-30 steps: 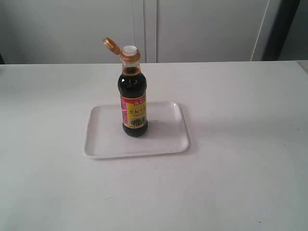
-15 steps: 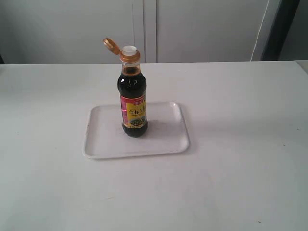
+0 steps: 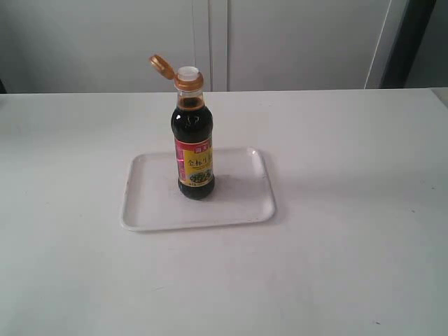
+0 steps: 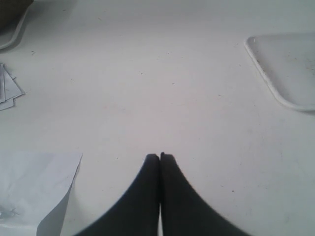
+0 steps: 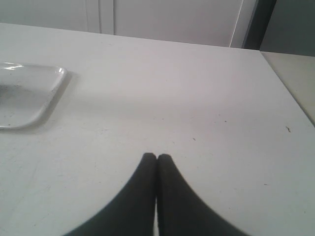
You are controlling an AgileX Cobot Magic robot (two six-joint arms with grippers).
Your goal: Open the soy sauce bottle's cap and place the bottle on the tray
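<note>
The soy sauce bottle (image 3: 193, 150) stands upright on the white tray (image 3: 238, 203) in the exterior view. Its orange-brown cap (image 3: 162, 66) is flipped open to the left, baring the white spout (image 3: 188, 71). Neither arm shows in that view. My left gripper (image 4: 160, 156) is shut on nothing above bare table, with a corner of the tray (image 4: 285, 69) some way off. My right gripper (image 5: 157, 157) is also shut and empty, and a tray corner (image 5: 29, 93) lies apart from it. The bottle shows in neither wrist view.
The white table (image 3: 350, 245) runs to a pale wall with cabinet doors (image 3: 210, 42) at the back. In the left wrist view, paper sheets (image 4: 34, 191) and small cards (image 4: 7, 91) lie on the table. The table's edge (image 5: 288, 93) shows in the right wrist view.
</note>
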